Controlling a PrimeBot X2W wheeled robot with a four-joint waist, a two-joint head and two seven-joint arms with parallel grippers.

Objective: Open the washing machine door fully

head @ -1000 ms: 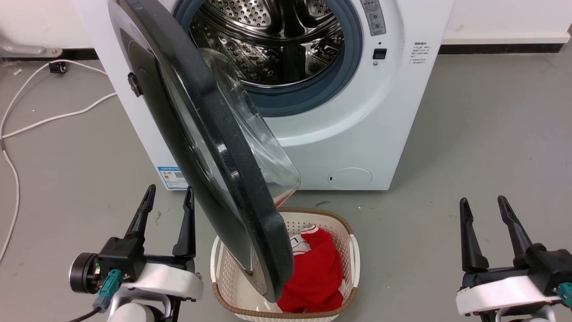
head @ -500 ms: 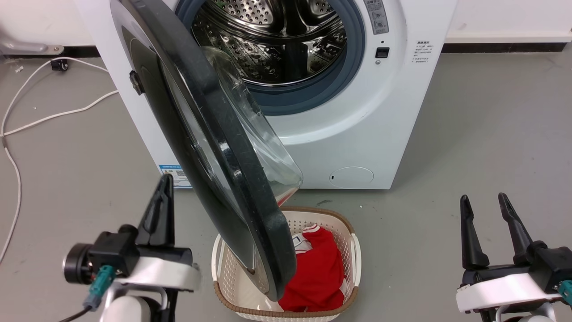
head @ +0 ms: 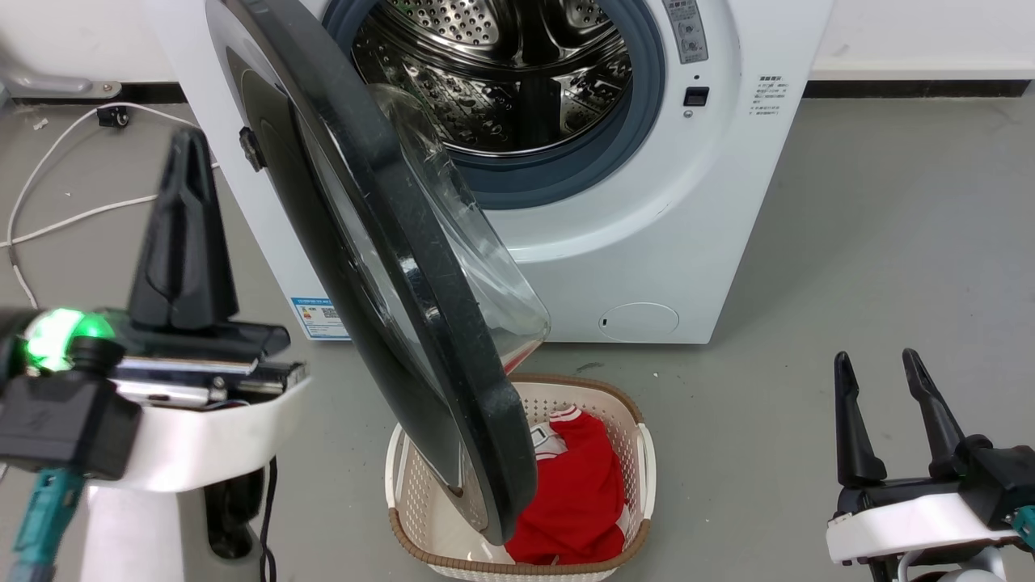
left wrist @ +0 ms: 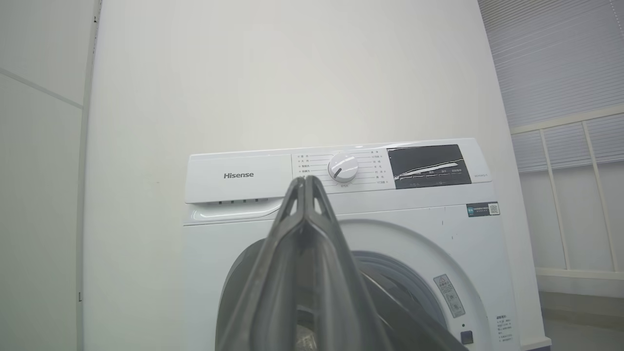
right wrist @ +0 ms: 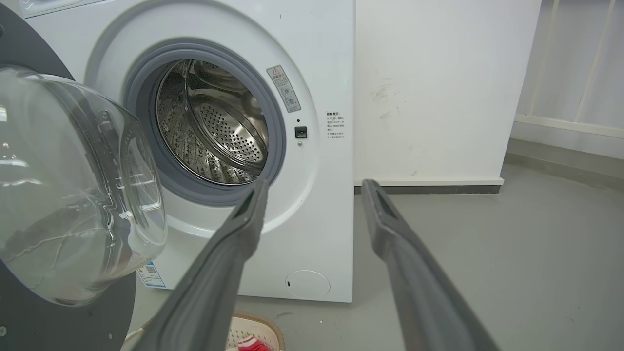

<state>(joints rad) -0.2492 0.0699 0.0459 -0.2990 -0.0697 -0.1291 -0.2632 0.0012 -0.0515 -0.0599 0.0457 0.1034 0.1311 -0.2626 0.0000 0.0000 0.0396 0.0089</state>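
One door [head: 380, 267] stood half open above one basket [head: 639, 453] with one red garment [head: 578, 493]. Of two grippers, the left gripper [head: 187, 149], beside the door, had its fingers together; the right gripper [head: 876, 360] had them apart.

Ahead of me at 12 o'clock, a white washing machine cabinet [head: 647, 242] stands backed to a white wall [head: 930, 36]. A black skirting strip [head: 914, 87] runs along the wall's foot from 1 to 2 o'clock. The floor [head: 889, 242] is smooth, matt grey, evenly lit. At 10 o'clock a white cable [head: 89, 215] lies loose on it. From my left wrist the wall reads plain off-white — a slatted blind [left wrist: 560, 53] hangs at 2 o'clock, with white frame bars [left wrist: 565, 119] below it. From my right wrist, faint scuff marks [right wrist: 385, 97] show on the wall at 1 o'clock.
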